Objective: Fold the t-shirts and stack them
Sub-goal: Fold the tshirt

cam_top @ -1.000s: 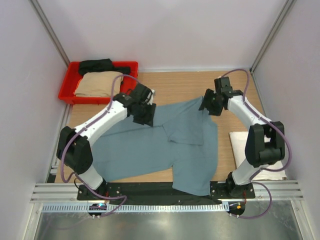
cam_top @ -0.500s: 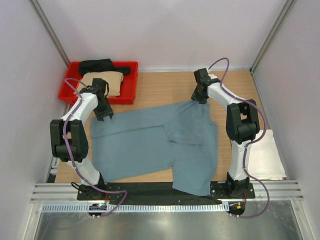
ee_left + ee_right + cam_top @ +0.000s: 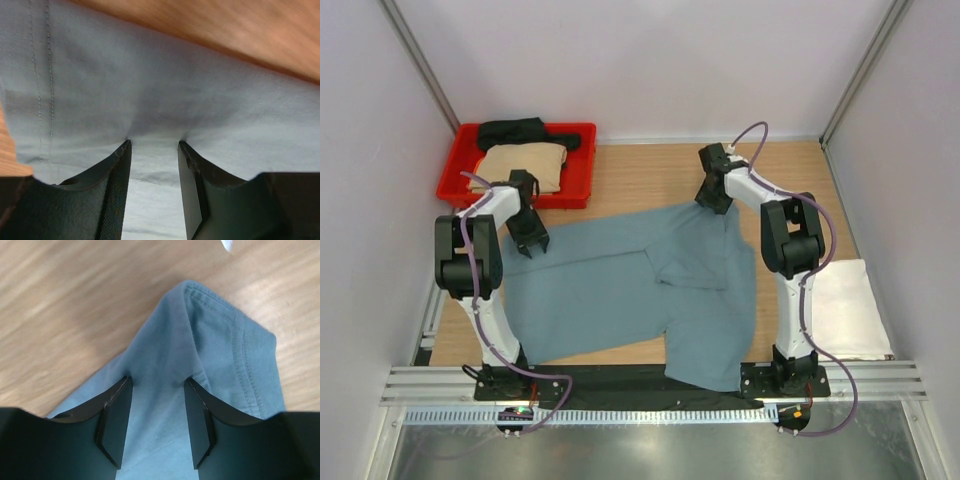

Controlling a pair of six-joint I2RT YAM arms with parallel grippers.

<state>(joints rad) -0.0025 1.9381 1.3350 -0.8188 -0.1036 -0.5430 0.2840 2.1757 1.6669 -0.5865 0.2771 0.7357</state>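
Teal shirt [image 3: 610,295] lies spread mostly flat on the table [image 3: 650,175], between the two arms, with a flap folded over near its middle and its near right part reaching the black base rail. Left gripper [image 3: 532,244] is at the shirt's far left corner; the wrist view shows the jaws apart, both tips pressed down into the cloth, which puckers slightly between them, with a stitched hem line just to the left. Right gripper [image 3: 712,196] is at the shirt's far right corner; jaws also apart, tips on the cloth, a stitched edge curling up just past them and bare wood around the corner. Neither gripper is clamped on the cloth; fabric shows through the gap in both. Red tray [image 3: 448,187] sits at the far left corner of the table and holds the folded tan shirt [image 3: 520,165], with the black shirt [image 3: 515,131] behind it. White shirt [image 3: 842,310] lies folded at the right edge, beside the right arm, well apart from the tray.
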